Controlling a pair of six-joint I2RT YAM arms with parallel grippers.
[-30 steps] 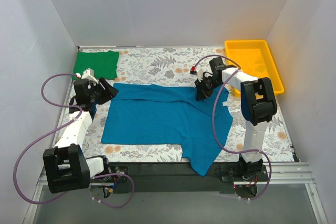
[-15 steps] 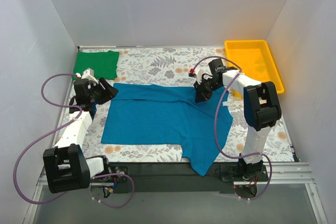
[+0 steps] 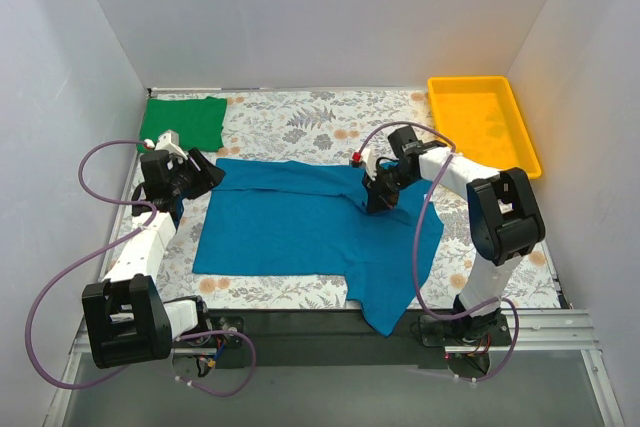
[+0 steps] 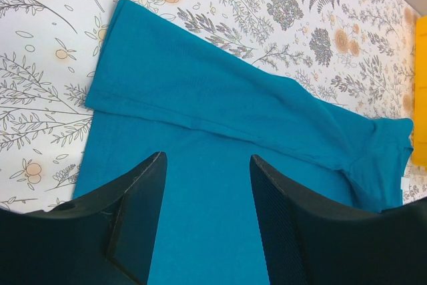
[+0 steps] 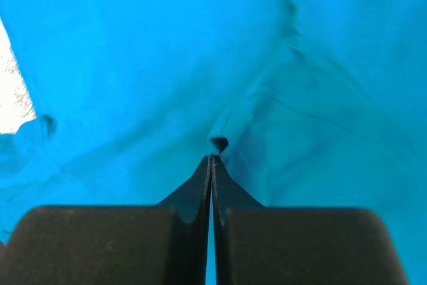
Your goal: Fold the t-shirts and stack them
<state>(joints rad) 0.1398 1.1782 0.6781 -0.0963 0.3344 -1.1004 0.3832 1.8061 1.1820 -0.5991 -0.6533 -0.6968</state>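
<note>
As its arm stretches inward, the right gripper [image 5: 211, 159] pinches the t-shirt [image 3: 290, 227].

Bright, even white light falls from above; shadows on the desk [image 3: 290, 122] are faint and soft-edged. The overhead view is sharp out to every desk corner. In the right wrist view the teal-blue shirt [image 5: 133, 65] looks oversaturated, a patch of desk at the frame's left blows out white, and the fingers [image 5: 100, 245] of the right gripper [image 5: 211, 159] are dark and blurred
</note>
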